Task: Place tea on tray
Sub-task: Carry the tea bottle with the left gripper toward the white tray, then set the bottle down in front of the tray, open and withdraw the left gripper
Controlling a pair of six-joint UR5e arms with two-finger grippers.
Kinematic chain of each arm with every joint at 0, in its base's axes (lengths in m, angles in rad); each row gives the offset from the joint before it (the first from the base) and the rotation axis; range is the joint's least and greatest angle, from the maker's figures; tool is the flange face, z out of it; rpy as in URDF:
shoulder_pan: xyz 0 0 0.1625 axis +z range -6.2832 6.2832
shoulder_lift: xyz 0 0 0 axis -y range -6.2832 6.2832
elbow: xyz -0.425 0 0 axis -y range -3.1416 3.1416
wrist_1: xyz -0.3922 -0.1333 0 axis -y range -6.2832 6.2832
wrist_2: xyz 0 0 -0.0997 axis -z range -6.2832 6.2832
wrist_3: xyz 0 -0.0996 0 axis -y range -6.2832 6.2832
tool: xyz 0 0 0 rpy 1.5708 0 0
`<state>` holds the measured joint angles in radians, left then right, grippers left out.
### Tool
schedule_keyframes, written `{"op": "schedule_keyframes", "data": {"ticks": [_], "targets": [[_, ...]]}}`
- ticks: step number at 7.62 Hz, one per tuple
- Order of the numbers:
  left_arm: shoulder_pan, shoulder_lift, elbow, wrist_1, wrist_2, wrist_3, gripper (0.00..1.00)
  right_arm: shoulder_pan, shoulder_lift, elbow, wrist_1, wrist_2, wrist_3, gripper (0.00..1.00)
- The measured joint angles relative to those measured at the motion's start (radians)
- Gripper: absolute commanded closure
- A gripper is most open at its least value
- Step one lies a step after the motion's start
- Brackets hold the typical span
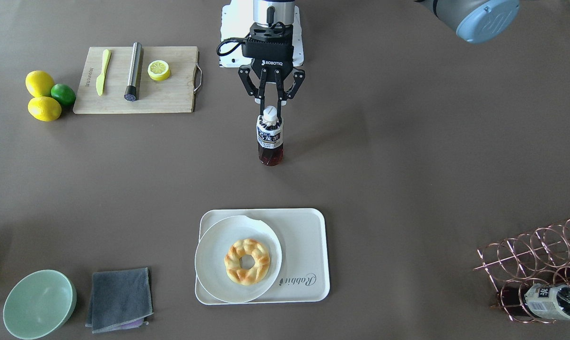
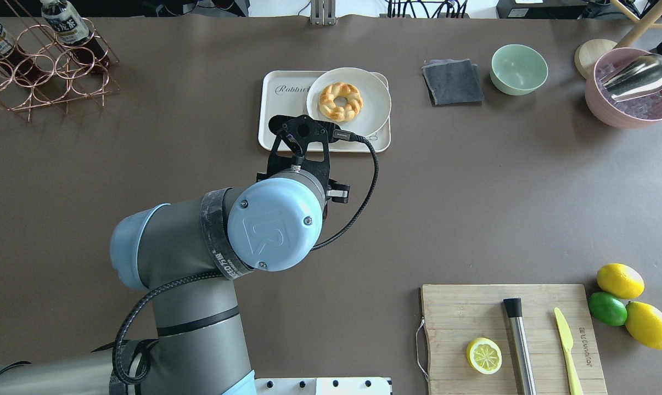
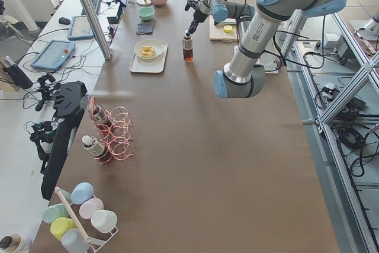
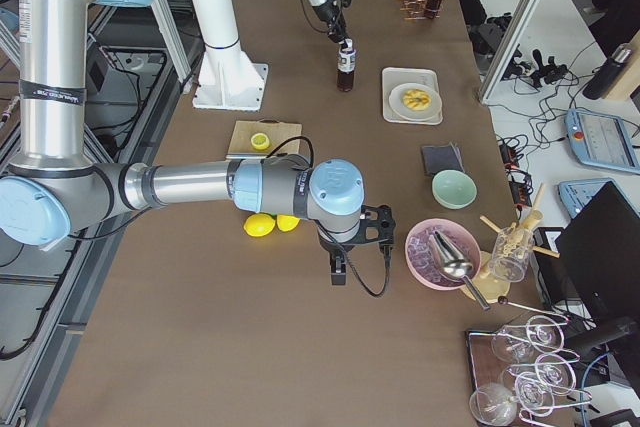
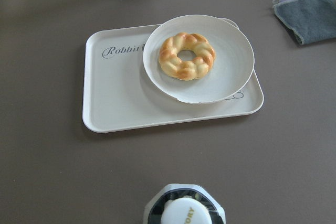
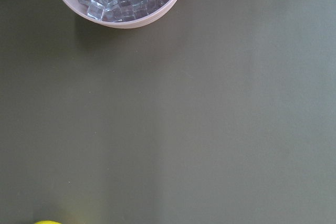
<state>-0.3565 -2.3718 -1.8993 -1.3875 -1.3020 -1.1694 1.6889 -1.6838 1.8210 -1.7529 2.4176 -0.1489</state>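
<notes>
Mid-counter [image 1: 408,165], short of the tray [image 1: 308,236]: tea [image 1: 270,139], left tool [image 1: 271,110] clenched on its cap. I judge it light, stiff, slick; neck hold suits. Right tool [image 4: 338,269]: empty; open or shut, cannot tell.

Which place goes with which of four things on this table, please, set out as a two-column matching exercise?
Things:
1. tea
2. bread ring
3. lemon half
4. grey cloth

Places:
A. on the wooden board
B. beside the green bowl
C. gripped at the cap by the left gripper
D. on the white plate

Pairs: 1-C, 2-D, 3-A, 4-B
</notes>
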Motion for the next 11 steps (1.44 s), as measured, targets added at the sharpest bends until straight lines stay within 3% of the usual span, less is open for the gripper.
{"op": "schedule_keyframes", "data": {"ticks": [1,2,7,9,11], "targets": [[0.003,0.006,0.0,-0.003,0.01,0.0,0.44,0.0,0.0,0.0,0.0,0.001,0.0,0.0],[0.004,0.009,0.0,-0.005,0.015,0.0,0.02,0.0,0.0,0.0,0.0,0.001,-0.001,0.0],[0.003,0.01,-0.022,-0.006,0.016,0.003,0.02,0.0,0.006,0.002,-0.001,0.005,0.0,0.0],[-0.048,0.018,-0.066,-0.001,-0.005,0.058,0.02,0.0,0.015,0.012,0.002,0.004,0.0,0.0],[-0.244,0.066,-0.093,-0.001,-0.195,0.182,0.02,-0.002,0.046,0.018,0.001,0.007,0.018,0.0]]}}
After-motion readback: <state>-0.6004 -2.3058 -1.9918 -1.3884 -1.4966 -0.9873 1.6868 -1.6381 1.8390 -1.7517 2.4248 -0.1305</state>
